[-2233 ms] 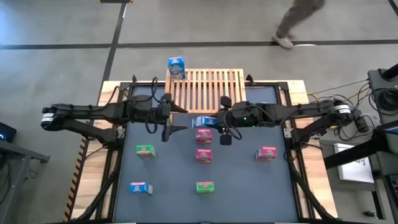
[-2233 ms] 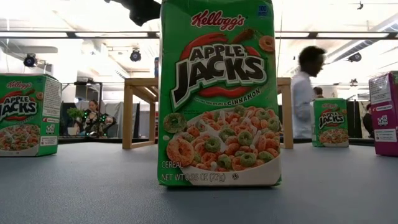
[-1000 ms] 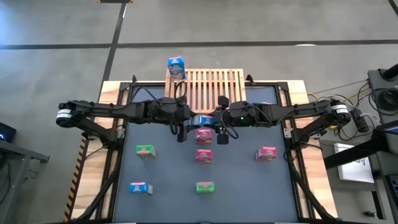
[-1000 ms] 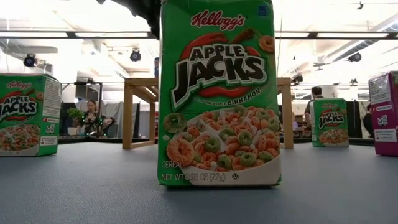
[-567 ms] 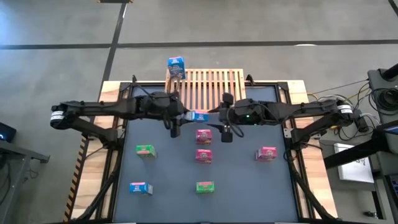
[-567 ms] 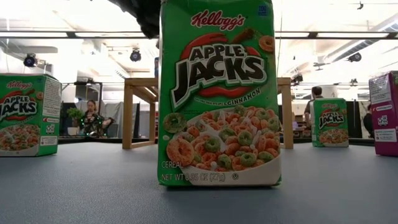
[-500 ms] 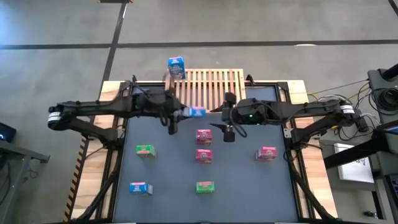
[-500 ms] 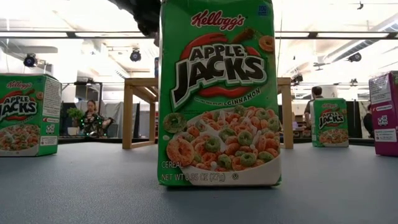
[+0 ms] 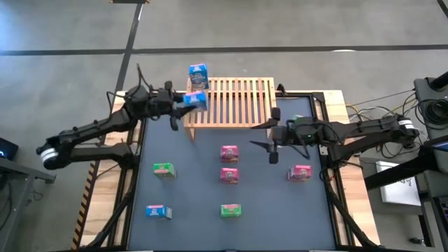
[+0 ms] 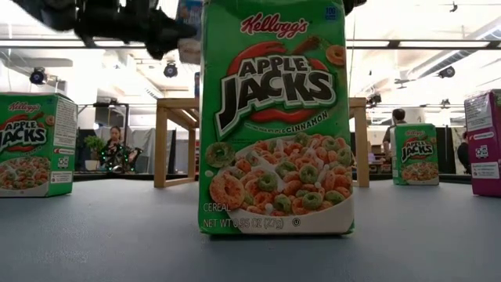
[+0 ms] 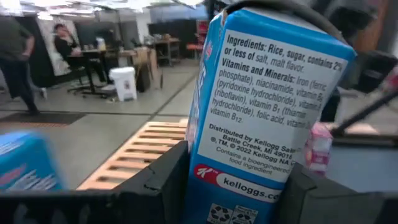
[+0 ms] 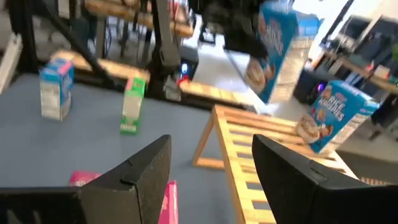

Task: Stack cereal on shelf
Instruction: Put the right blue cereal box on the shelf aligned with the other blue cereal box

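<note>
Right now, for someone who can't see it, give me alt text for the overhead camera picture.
Overhead view: the left hand holds a blue cereal box over the left end of a slatted wooden shelf, where another blue box already stands. The right hand hovers open over the dark table, with seven more boxes scattered there.

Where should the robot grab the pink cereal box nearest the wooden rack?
Probably from straight above, with the fingers across its two long sides. That pink box stands upright on the grey table, so those sides are the narrow way to pinch. The other pink box sits close on the near side, so coming down from the top should avoid bumping it.
</note>
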Controlling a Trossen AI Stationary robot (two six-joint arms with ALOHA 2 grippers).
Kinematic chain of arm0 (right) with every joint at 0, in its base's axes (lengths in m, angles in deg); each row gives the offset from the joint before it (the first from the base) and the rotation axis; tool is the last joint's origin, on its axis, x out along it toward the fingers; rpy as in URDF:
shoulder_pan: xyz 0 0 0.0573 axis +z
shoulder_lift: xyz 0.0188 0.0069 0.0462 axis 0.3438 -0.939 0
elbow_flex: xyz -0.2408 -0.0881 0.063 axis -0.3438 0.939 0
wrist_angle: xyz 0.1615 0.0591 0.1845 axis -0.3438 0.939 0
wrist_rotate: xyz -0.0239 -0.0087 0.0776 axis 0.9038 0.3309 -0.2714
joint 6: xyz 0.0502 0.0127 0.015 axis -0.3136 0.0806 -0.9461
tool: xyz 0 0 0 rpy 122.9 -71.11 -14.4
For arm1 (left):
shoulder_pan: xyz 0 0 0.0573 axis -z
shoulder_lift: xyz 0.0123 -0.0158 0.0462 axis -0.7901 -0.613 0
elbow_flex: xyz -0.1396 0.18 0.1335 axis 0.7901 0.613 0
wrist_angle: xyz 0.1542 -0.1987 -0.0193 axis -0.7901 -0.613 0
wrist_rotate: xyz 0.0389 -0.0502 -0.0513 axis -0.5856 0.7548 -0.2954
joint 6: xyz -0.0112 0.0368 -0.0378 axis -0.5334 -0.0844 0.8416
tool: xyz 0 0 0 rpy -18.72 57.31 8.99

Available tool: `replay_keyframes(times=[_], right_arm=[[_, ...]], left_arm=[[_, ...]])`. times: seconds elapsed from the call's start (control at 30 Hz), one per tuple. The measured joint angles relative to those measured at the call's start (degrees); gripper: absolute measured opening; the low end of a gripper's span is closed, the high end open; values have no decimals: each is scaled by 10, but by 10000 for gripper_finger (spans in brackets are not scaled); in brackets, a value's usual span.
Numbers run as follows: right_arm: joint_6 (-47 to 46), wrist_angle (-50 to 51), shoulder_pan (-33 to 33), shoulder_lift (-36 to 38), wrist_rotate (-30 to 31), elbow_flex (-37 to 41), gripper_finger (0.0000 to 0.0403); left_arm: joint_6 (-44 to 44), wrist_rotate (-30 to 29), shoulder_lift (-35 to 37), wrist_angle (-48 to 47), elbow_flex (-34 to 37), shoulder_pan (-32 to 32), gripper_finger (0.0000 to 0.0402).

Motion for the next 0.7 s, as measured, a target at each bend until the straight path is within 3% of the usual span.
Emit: replay_keyframes(times=[0.2,0.53,0.7], right_arm=[[5,-114,0,55,-31,90,214],[0,-151,0,79,-31,132,214],[-2,-144,0,78,-31,132,215]], left_arm=[[52,126,-50,66,22,-97,148],[46,147,-172,110,4,-140,149],[45,197,-225,129,-16,-153,149]])
